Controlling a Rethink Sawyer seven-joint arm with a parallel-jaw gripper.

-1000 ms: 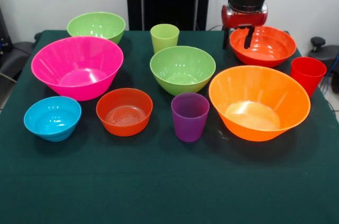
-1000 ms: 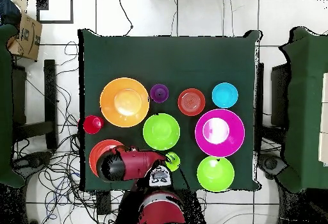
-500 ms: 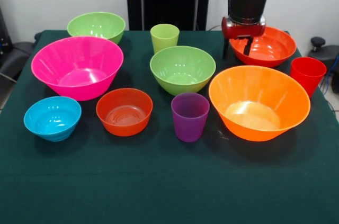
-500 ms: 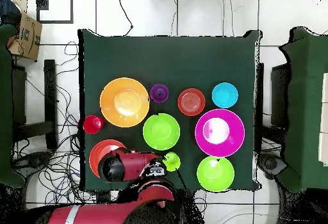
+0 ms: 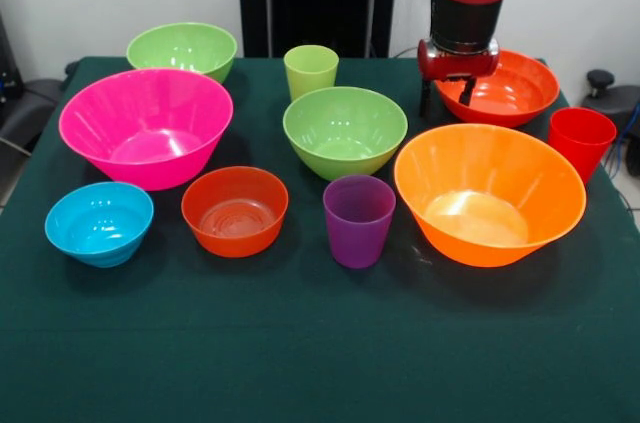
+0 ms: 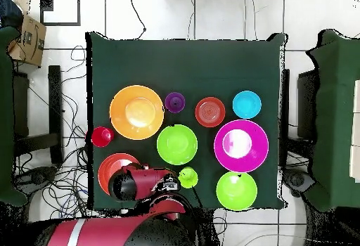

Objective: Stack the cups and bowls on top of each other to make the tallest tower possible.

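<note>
On a dark green cloth-covered table (image 5: 300, 353) stand ten glossy plastic vessels, all upright and apart, none stacked on another. The bowls are round with flaring walls: a large pink bowl (image 5: 146, 126) at the left, a large orange bowl (image 5: 488, 191) at the right, a medium lime green bowl (image 5: 344, 130) in the middle, a second lime green bowl (image 5: 182, 48) at the far left, and a medium red-orange bowl (image 5: 497, 86) at the far right. Nearer the camera sit a small blue bowl (image 5: 99, 222) and, just to its right, a small orange-red bowl (image 5: 235, 209) whose flat bottom shows faint concentric rings. The cups are narrow tapered tumblers: a translucent purple cup (image 5: 359, 219) between the orange-red bowl and the large orange bowl, a lime green cup (image 5: 311, 70) just behind the middle green bowl, and a red cup (image 5: 581, 142) at the right edge. The red and black arm comes down over the left rim of the red-orange bowl; its gripper (image 5: 447, 96) hangs there with two thin dark fingers (image 5: 468, 92) spread apart, one outside the rim and one over the bowl's inside, clasping nothing. In the overhead view a cardboard box (image 6: 28, 40) on the floor bears a dark printed mark, too small to read.
</note>
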